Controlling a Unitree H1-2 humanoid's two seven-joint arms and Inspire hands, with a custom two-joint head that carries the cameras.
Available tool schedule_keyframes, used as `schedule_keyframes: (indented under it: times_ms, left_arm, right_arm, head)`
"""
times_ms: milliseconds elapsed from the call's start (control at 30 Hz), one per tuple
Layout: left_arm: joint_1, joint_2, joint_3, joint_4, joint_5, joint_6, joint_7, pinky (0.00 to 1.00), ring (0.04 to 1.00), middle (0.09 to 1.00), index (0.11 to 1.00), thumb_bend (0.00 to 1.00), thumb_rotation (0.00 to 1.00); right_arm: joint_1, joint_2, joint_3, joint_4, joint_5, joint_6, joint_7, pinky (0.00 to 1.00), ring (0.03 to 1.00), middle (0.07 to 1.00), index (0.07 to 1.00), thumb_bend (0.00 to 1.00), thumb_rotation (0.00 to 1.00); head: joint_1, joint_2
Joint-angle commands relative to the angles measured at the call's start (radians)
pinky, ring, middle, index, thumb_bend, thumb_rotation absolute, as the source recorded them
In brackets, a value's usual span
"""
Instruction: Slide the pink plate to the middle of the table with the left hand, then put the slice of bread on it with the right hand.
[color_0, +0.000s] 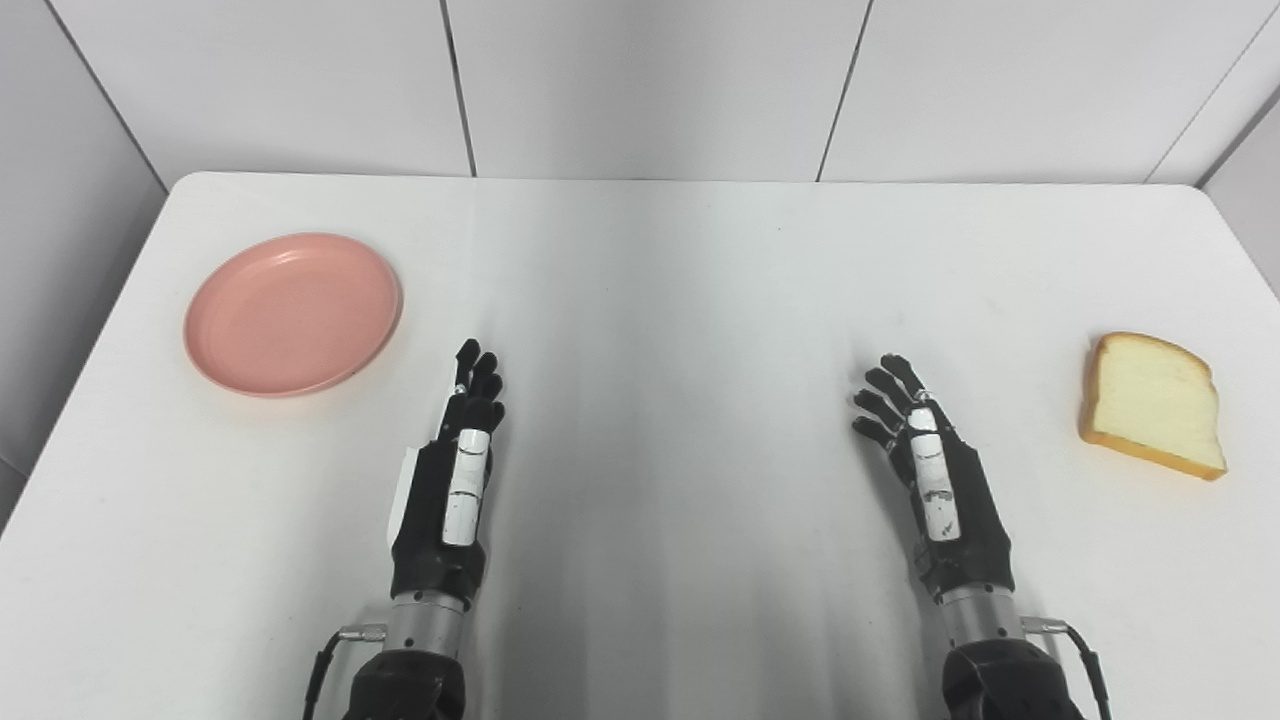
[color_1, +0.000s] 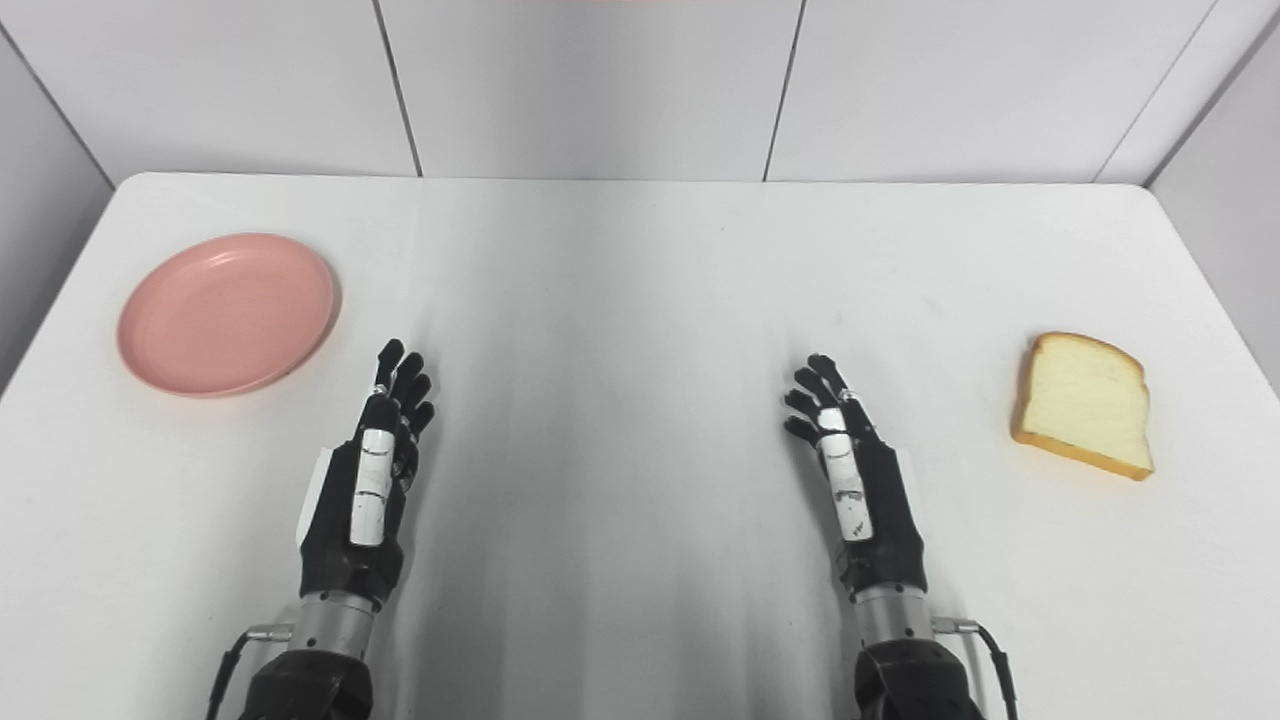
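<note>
Empty round pink plate (color_0: 292, 314) flat at table's far left; bread slice (color_0: 1153, 403) flat at far right.

No readable text — no labels, brands or numbers.

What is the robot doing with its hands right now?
Nothing is being held yet. The left hand and the right hand are both open above the white table, fingers apart, touching nothing. The pink plate sits empty at the far left, beyond the left hand. The slice of bread lies flat at the far right, off to the side of the right hand. The plate hasn't been slid to the middle, so the job looks like it's just starting.
</note>
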Motion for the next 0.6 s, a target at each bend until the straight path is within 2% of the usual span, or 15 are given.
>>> schedule_keyframes:
  times_ms: [0,67,133,300,567]
  left_arm:
    - [0.0,0.003,-0.008,-0.04,0.009,-0.035,-0.007,1.0,1.0,1.0,1.0,0.68,0.98]
    - [0.002,0.008,-0.012,-0.046,0.013,-0.034,-0.011,1.0,1.0,1.0,1.0,0.69,0.98]
    - [0.003,0.016,-0.015,-0.042,0.018,-0.042,-0.015,1.0,1.0,1.0,1.0,0.7,0.98]
    - [0.002,0.018,-0.009,-0.033,0.005,-0.044,-0.018,1.0,1.0,0.991,1.0,0.66,0.98]
    - [0.002,0.018,-0.003,0.003,0.015,-0.096,-0.012,1.0,0.984,0.961,1.0,0.65,0.98]
  right_arm:
    - [0.005,-0.002,0.004,-0.029,-0.005,-0.042,0.013,0.83,0.849,0.887,0.889,0.82,1.0]
    - [0.008,-0.003,0.004,-0.038,-0.006,-0.039,0.014,0.82,0.845,0.882,0.888,0.82,0.99]
    - [0.01,-0.005,0.008,-0.034,-0.012,-0.048,0.017,0.82,0.846,0.88,0.889,0.81,0.99]
    - [0.009,-0.007,0.022,-0.029,-0.029,-0.061,0.017,0.83,0.849,0.887,0.889,0.78,1.0]
    - [0.012,-0.004,0.028,-0.007,-0.047,-0.079,0.007,0.82,0.852,0.893,0.883,0.77,1.0]
  head:
    - [0.003,0.011]
    - [0.003,0.011]
    - [0.0,-0.005]
    - [-0.015,-0.01]
    - [-0.005,-0.044]
